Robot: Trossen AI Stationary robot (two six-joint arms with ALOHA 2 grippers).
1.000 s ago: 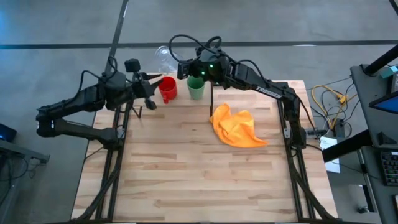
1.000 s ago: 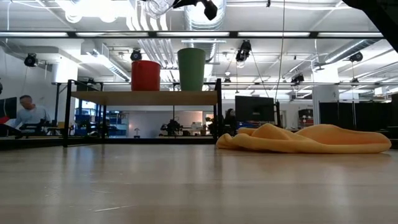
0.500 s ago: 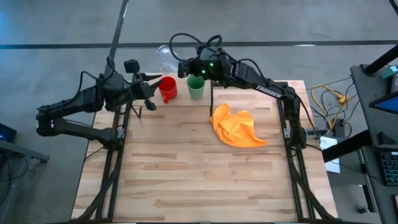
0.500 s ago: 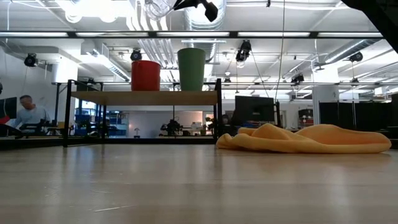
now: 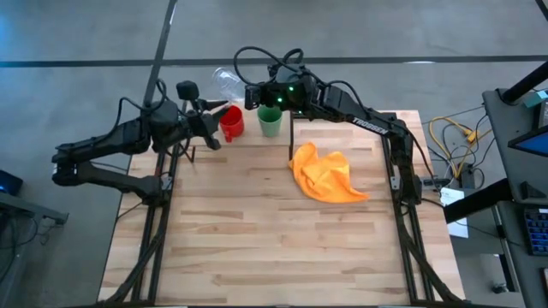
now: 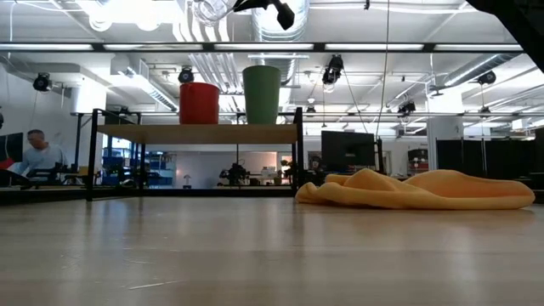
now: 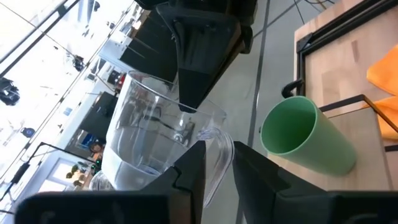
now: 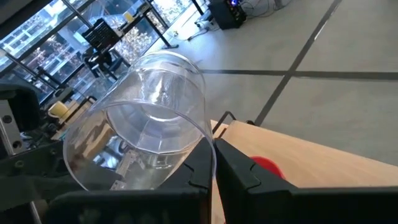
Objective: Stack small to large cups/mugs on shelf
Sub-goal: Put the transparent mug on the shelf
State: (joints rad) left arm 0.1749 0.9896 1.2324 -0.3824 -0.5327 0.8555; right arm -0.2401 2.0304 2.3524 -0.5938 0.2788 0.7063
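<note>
My right gripper (image 5: 248, 92) is clamped on the rim of the clear cup (image 5: 226, 81), one finger inside the wall and one outside, holding it in the air beyond the far edge of the shelf (image 5: 282, 137). The cup lies tilted, nearly on its side: in my right wrist view its long axis runs away from my fingers (image 8: 199, 163), mouth toward them and base away, and the cup (image 8: 140, 127) is empty. From the left wrist view the same cup (image 7: 155, 134) hangs under my right finger (image 7: 196, 74), which comes down over its rim. In the low view it (image 6: 208, 8) sits high above the shelf (image 6: 195, 133), over the red mug. My left gripper (image 5: 210, 109) hovers just beside the red mug (image 5: 231, 122), on its left, not touching it; its fingers (image 7: 189, 171) stand slightly apart with the clear cup's handle between them. The red mug and the green cup (image 5: 271, 121) stand upright side by side on the shelf, mouths up, red on the left; the green cup (image 7: 308, 143) is empty, and I cannot tell what is in the red one. White lettering on my right forearm (image 5: 366, 125) reads TROSSEN. An orange cloth (image 5: 327, 174) lies crumpled on the table (image 5: 257, 239) near the shelf's right post. In the low view a person (image 6: 38, 153) sits far off at the left.
</note>
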